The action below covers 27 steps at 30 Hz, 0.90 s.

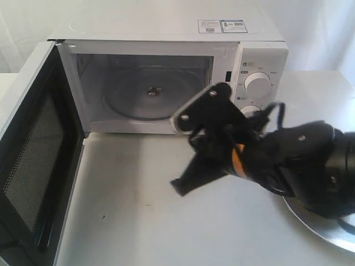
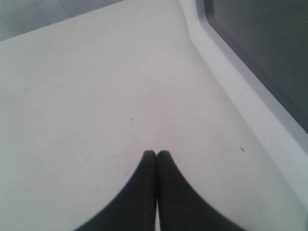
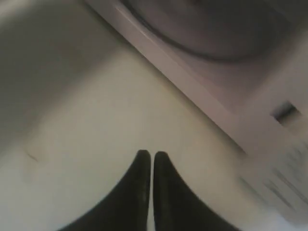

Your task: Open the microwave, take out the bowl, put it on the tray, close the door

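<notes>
- One microwave stands at the back of the desk. It carries two stickers side by side on its top.
- It has two round knobs, one above the other. The upper knob is in plain sight, and the lower knob is partly covered by the arm.
- Its one door hangs wide open to the left, with the dark mesh window facing into the room.
- Inside the cavity lies one glass turntable, its hub visible at the centre.
- One tray, shiny silver, sits on the desk at the front right. Only part of its rim shows under the black arm.
- There are two hands, but only one appears in the exterior view. The right hand hangs over the desk in front of the microwave, pointing down and left. Its wrist view shows its fingers narrowed to a thin slit, gripping nothing.
- The left hand is pressed together with nothing between its fingers. It is well above the bare desk, with the door's white frame just beside it.
</notes>
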Motion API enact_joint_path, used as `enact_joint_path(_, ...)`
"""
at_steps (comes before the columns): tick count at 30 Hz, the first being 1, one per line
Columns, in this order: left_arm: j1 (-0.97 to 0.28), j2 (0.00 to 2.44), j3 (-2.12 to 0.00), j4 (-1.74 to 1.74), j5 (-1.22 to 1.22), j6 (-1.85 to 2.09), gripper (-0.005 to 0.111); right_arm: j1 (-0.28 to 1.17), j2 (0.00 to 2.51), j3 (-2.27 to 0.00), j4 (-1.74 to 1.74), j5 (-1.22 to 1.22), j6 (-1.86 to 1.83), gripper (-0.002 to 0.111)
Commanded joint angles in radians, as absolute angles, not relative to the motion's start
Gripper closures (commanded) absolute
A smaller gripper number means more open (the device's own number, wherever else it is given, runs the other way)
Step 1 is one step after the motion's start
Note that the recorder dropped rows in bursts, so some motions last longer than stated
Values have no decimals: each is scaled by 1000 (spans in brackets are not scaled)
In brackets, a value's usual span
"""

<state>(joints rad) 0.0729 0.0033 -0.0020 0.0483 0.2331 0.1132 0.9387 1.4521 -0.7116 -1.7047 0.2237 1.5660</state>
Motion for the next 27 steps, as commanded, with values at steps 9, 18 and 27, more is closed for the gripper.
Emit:
enact_joint_path(9, 69, 0, 0, 45, 232, 109, 107, 1182, 1641, -1336, -1744, -78, 1534, 108)
enact_joint_path(18, 69, 0, 0, 45, 232, 109, 107, 1308, 1917, -1624, -1744, -120, 1390, 108)
enact_joint_path(27, 69, 0, 0, 45, 232, 109, 107, 1344, 1956, -1616, -1744, 262, 1126, 108)
